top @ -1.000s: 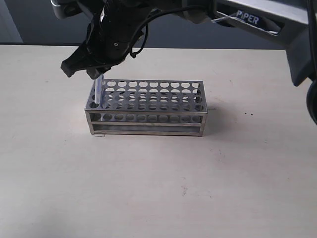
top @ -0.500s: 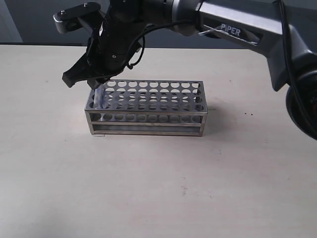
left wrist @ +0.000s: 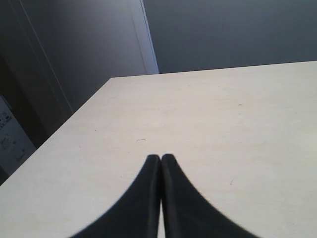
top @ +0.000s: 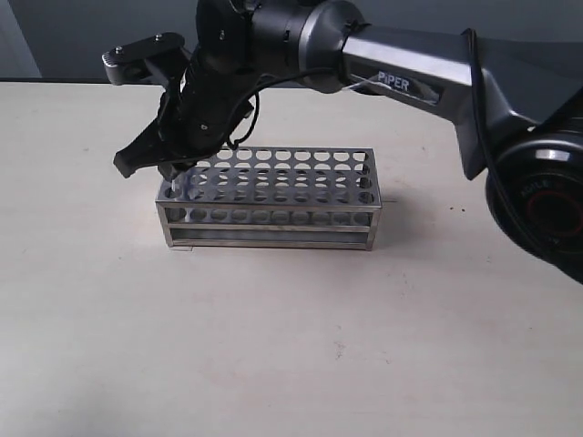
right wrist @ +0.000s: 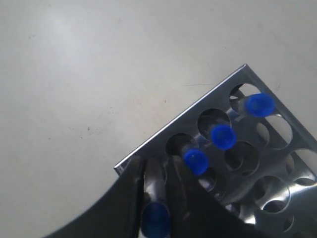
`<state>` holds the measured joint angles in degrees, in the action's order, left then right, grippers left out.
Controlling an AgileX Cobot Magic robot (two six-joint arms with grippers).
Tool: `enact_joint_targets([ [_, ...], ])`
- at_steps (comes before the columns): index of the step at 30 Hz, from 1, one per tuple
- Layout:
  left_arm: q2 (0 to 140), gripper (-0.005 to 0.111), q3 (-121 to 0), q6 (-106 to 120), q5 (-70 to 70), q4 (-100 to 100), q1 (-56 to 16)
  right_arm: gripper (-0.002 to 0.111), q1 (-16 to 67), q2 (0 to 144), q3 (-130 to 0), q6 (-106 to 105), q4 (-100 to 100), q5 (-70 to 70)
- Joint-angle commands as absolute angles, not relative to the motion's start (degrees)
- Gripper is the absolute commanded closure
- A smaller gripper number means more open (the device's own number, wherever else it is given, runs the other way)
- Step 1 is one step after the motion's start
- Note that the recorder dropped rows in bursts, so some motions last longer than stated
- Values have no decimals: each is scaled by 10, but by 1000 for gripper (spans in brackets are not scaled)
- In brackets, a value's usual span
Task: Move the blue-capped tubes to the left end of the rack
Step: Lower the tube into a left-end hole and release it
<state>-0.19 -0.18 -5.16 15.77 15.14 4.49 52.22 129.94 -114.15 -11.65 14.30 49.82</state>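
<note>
While the rack [top: 273, 196] stands on the pale table [top: 273, 346], I see three blue-capped tubes [right wrist: 222, 136] seated at its 9 o'clock end. My right gripper [right wrist: 156, 166], reaching in from 2 o'clock, pinches the fourth tube [right wrist: 156, 218] there. My left gripper [left wrist: 161, 158] sits closed over the table. The arm lettering [top: 399, 82] reads PIPER.

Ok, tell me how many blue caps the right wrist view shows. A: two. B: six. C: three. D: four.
D: four caps show, three in a row at the rack's end and one on the tube between the right gripper's fingers.
</note>
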Motion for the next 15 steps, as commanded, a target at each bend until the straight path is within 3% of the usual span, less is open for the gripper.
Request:
enact_joint_targets([
  [1, 0, 106, 0, -55, 150, 151, 43, 109, 521, 1303, -1146, -120, 158, 467],
  [4, 0, 106, 0, -55, 150, 151, 43, 105, 521, 1309, -1146, -148, 176, 482],
  [10, 0, 106, 0, -55, 150, 151, 43, 66, 521, 1314, -1146, -149, 181, 493],
  [15, 0, 106, 0, -55, 150, 151, 43, 65, 521, 1303, -1146, -143, 181, 521],
])
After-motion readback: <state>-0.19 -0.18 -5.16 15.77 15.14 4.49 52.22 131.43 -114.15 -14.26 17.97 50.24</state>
